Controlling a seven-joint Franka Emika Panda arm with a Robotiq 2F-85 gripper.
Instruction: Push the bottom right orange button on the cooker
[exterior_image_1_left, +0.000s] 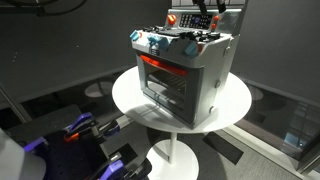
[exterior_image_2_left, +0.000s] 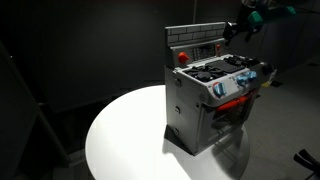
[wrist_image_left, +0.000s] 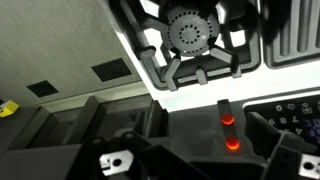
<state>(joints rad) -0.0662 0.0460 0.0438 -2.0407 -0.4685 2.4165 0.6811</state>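
Wrist view: claw (wrist_image_left: 200, 162) spread wide, empty, just above orange buttons (wrist_image_left: 233, 143) at lower centre. Cooker (exterior_image_1_left: 185, 70) mid-frame on round counter (exterior_image_1_left: 128, 95). Light, rigid plastic, likely slides; press button squarely, one fingertip, gently.

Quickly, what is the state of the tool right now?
Tool: open, holding nothing; orange buttons of the cooker show through the gap.
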